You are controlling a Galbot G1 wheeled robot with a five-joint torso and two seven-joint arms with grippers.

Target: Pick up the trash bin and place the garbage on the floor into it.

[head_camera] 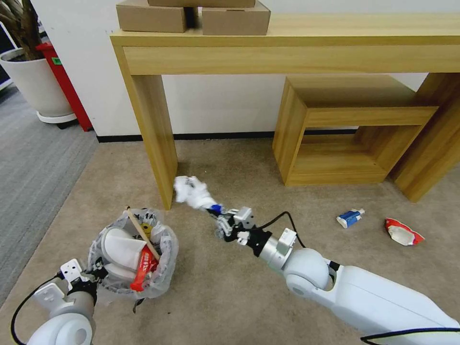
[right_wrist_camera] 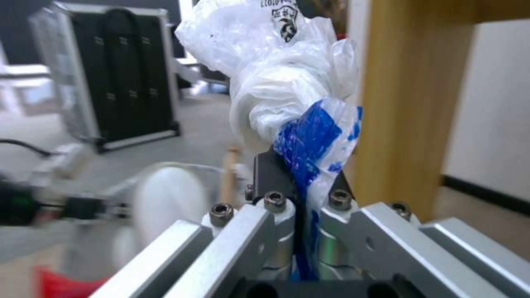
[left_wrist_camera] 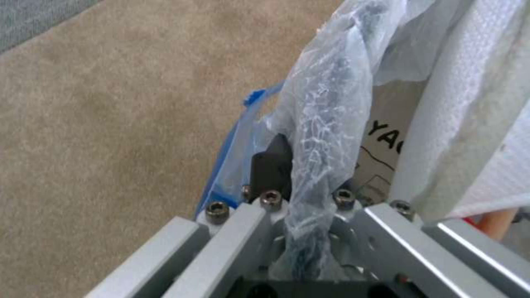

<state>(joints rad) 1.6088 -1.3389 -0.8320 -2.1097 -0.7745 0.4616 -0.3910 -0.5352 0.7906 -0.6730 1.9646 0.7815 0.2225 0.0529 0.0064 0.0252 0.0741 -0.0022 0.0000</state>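
Note:
The trash bin point(head_camera: 165, 268), lined with a crinkly clear bag, is at the lower left over the beige floor point(head_camera: 230, 297). It holds white slippers point(head_camera: 120, 247), red paper point(head_camera: 143, 268) and a wooden stick point(head_camera: 141, 230). My left gripper point(head_camera: 98, 275) is shut on the bin's bagged rim point(left_wrist_camera: 326, 107). My right gripper point(head_camera: 216, 212) is shut on a crumpled white and blue plastic bag point(head_camera: 192, 191) point(right_wrist_camera: 276, 82) beside the desk leg. More garbage lies at the right: a blue-white tube point(head_camera: 350, 218) and a red-white wrapper point(head_camera: 402, 232).
A wooden desk leg point(head_camera: 153, 139) stands just left of the held bag. A low wooden shelf point(head_camera: 350, 129) is behind on the right. Cardboard boxes point(head_camera: 191, 17) sit on the desk. A white plant pot point(head_camera: 33, 81) and grey striped carpet point(head_camera: 28, 158) are far left.

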